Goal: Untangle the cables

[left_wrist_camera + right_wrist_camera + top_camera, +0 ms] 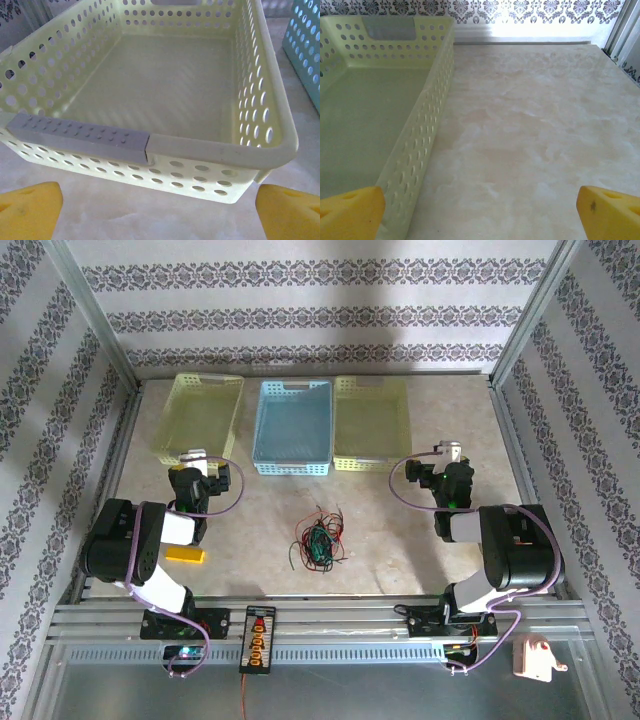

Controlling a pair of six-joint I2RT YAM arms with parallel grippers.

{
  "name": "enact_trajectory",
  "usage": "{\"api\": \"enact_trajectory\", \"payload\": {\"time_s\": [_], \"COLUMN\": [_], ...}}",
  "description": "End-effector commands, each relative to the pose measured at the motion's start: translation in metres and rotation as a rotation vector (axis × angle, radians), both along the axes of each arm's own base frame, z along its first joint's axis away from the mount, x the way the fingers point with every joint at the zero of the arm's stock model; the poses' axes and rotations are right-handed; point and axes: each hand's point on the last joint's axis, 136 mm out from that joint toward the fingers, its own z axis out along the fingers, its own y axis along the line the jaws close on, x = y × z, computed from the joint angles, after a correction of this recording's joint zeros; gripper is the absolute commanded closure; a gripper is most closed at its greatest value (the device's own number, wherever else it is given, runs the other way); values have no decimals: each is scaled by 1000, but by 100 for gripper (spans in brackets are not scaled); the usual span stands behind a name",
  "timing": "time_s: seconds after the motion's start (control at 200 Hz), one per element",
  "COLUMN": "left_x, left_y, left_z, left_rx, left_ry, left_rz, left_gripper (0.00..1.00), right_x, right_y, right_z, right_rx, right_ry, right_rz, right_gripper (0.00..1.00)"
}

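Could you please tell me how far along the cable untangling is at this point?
Nothing looks done yet: the cables lie in one knotted clump on the table. Nothing is in hand: the left gripper and right gripper are open and empty, up by the yellow baskets, away from the clump. All the untangling is left.

Crossings within cables (318, 540) too small.

Left yellow basket (200, 418), blue basket (292, 425), right yellow basket (372, 422), yellow block (185, 555), marble table (400, 540)
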Motion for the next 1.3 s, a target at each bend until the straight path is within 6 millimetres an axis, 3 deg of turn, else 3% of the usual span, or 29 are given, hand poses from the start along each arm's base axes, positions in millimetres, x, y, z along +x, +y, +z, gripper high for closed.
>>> {"api": "enact_trajectory", "payload": {"time_s": [0.0,1.214,1.294], "left_x": [7,6,5], "left_y": [-1,3,3], "left_z": [12,12,22], "left_rx": [9,8,6], "left_ry": [-48,-47,-55], "left_rz": [-11,9,13], "left_gripper": [1,1,1], "right_x": [5,3,3], "right_y": [6,1,0], "right_z": [9,10,15], "right_rx": [15,75,77], "right_ry": [-30,-44,-62], "right_rz": [28,58,46], "right_gripper": [2,2,2]}}
